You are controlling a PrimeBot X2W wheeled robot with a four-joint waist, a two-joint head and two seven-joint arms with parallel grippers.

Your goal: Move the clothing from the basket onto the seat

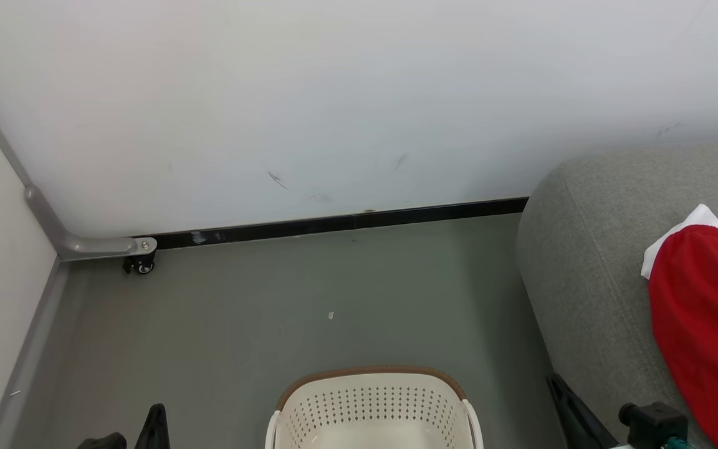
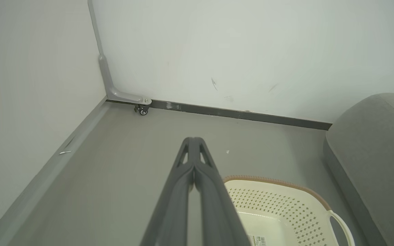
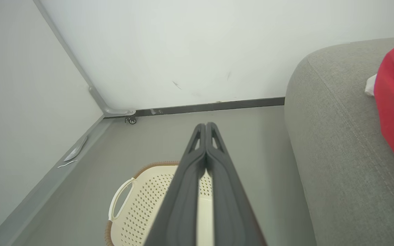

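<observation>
Starting with the head view, where is the clothing (image 1: 705,324)?
— It lies on the seat (image 1: 583,268) at the right edge. It is bright red fabric with a white panel at its top corner, partly cut off by the frame.
— And the basket (image 1: 371,399)?
— On the grey floor (image 1: 309,299) at the bottom middle, near the seat's rounded corner and apart from the clothing. Its perforated far wall and brown rim band show.
— The grippers there?
— The left gripper (image 1: 154,427) is a dark sliver at the lower left. The right gripper (image 1: 574,411) is a dark finger at the lower right, against the seat's side. From here I cannot tell how the fingers stand.
— Left wrist view, then.
— The left fingers are pressed together at the tips and hold nothing. The basket shows to their lower right, with a barcode sticker (image 2: 260,239) on its pale bottom. A small caster (image 2: 143,110) stands at the foot of the wall (image 2: 217,44), well apart.
— Right wrist view?
— The right fingers are likewise pressed together with nothing between them, and the basket shows behind them. The seat rises to their right, with the red clothing on its top at the far right edge.
</observation>
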